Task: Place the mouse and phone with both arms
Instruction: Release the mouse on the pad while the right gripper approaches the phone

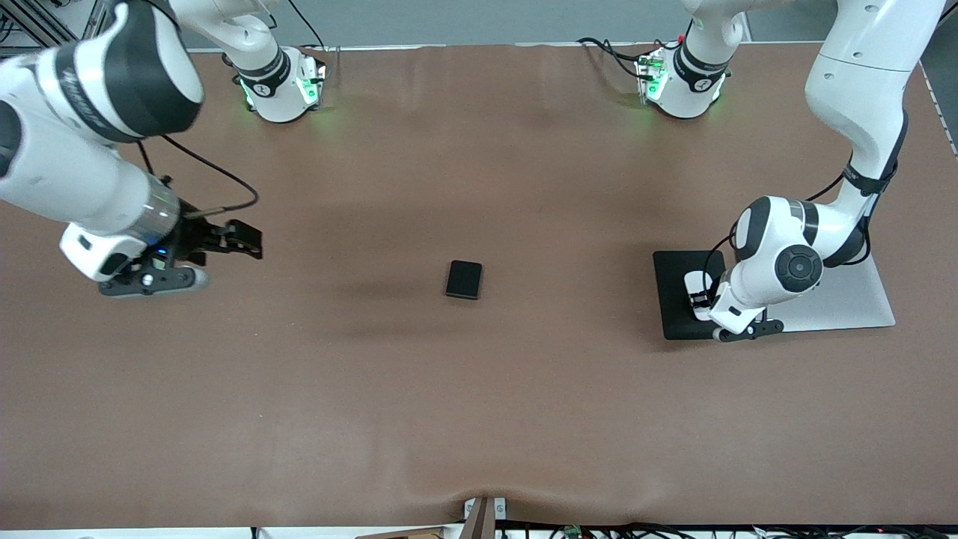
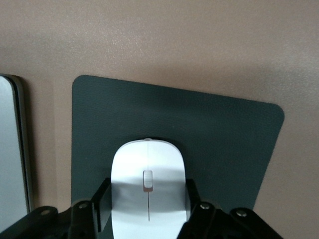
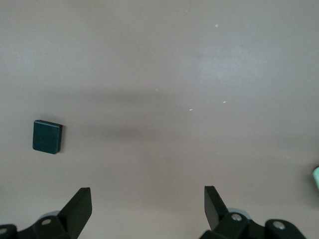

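The white mouse (image 2: 148, 164) lies lengthwise between the fingers of my left gripper (image 2: 148, 196), which is shut on its sides. In the front view the mouse (image 1: 696, 284) and left gripper (image 1: 700, 301) are low over the black mouse pad (image 1: 676, 318), toward the left arm's end of the table; whether the mouse touches the pad I cannot tell. The black phone (image 1: 464, 279) lies flat at the table's middle, seen also from the right wrist as the phone (image 3: 48, 136). My right gripper (image 1: 239, 241) hangs open and empty over bare table toward the right arm's end.
A flat silver slab (image 1: 846, 299) lies just apart from the mouse pad's edge, under the left arm's forearm; its rim (image 2: 20, 149) shows in the left wrist view. The brown table mat (image 1: 479, 412) bulges at the front edge by a small clamp (image 1: 483, 516).
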### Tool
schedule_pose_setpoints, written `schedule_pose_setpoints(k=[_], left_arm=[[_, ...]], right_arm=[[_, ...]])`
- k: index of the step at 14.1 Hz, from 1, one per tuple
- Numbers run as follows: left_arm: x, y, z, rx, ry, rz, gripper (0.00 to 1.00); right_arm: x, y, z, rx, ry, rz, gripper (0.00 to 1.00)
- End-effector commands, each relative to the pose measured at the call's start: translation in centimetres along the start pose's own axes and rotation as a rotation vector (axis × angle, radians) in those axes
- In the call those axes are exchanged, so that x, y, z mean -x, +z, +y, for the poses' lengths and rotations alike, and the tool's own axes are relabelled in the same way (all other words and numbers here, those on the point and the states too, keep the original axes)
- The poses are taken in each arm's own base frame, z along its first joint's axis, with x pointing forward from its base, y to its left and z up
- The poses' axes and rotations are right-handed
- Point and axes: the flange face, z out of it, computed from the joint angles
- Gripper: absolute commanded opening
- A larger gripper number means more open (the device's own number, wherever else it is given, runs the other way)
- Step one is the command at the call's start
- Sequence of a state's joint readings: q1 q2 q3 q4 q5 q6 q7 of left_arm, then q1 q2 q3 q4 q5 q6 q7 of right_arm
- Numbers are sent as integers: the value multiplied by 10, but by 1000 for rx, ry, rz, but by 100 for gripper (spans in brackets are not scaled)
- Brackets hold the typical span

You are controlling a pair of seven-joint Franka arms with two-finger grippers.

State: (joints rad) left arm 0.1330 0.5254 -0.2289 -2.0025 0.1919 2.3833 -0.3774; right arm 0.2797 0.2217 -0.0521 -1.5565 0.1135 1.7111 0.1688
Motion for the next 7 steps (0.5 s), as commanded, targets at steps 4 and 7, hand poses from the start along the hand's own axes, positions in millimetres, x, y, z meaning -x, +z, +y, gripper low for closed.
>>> schedule_pose_setpoints(k=[4, 7], left_arm=[[-6, -40, -4, -3, -18, 76, 100], [-30, -104, -6, -14, -37, 111, 100]], right_arm=[[1, 51, -110, 1, 78, 16, 100], [13, 101, -179, 27, 97, 26, 100]])
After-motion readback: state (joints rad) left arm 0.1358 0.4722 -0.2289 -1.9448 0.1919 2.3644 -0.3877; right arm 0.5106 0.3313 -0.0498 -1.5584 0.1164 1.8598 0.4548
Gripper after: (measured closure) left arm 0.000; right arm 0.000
